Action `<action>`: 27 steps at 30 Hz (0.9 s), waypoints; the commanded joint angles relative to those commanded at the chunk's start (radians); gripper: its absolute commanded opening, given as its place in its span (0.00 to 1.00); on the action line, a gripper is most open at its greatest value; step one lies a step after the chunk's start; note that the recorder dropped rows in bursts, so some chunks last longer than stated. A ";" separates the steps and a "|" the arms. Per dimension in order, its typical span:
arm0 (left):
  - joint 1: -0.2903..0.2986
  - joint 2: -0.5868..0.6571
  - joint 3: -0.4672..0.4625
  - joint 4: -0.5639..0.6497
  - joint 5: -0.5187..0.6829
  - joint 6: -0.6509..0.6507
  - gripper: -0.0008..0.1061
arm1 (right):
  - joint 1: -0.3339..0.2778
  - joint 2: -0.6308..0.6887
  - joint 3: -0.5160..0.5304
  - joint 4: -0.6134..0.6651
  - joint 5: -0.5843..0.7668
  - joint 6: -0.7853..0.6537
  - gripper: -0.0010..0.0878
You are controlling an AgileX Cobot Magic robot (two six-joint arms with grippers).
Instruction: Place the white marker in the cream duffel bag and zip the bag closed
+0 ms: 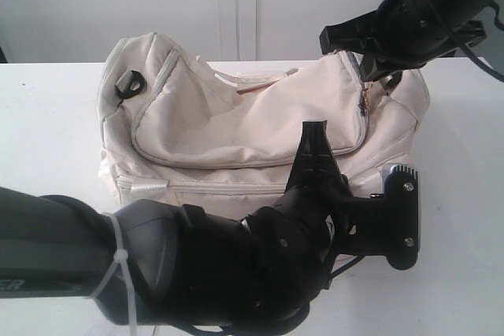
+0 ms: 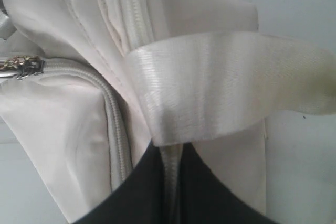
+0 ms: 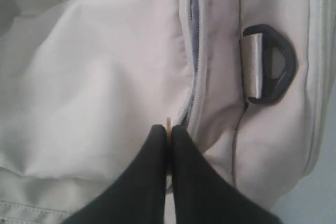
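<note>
On the table, the bag, slumped in the middle, one long side facing the camera. At its upper right corner, the right gripper, pressed together on the pull (only a thin gold edge visible between the black fingers). Just beside those tips, the zipper; next to it, a black ring on a fabric tab. At the front, toward the right end, the left gripper, closed on a narrow fabric strip of the bag, right under the strap crossing it. Cannot tell whether the zipper is fully shut.
</note>
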 joint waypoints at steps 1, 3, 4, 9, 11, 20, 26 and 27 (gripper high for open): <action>0.000 0.000 0.000 0.000 0.000 0.000 0.01 | 0.000 0.000 0.000 0.000 -0.009 0.004 0.01; 0.000 0.000 0.000 0.000 -0.002 0.000 0.01 | 0.000 0.000 0.000 0.000 -0.022 0.018 0.01; 0.000 0.000 0.000 0.000 -0.002 0.000 0.01 | 0.000 0.000 0.000 0.000 -0.029 0.020 0.01; 0.000 0.000 0.000 0.000 -0.004 0.000 0.01 | 0.000 0.000 0.000 0.000 -0.063 0.020 0.01; 0.000 0.000 0.000 0.000 -0.004 0.000 0.01 | 0.000 0.000 0.000 0.000 -0.075 0.021 0.01; 0.000 0.000 0.000 0.000 -0.012 0.000 0.01 | 0.000 0.000 0.000 -0.091 -0.114 0.110 0.01; 0.000 0.000 0.000 0.000 -0.024 0.000 0.01 | 0.000 0.000 0.000 -0.135 -0.140 0.152 0.01; 0.000 0.000 0.000 0.000 -0.024 0.000 0.01 | 0.000 0.002 0.000 -0.135 -0.145 0.152 0.01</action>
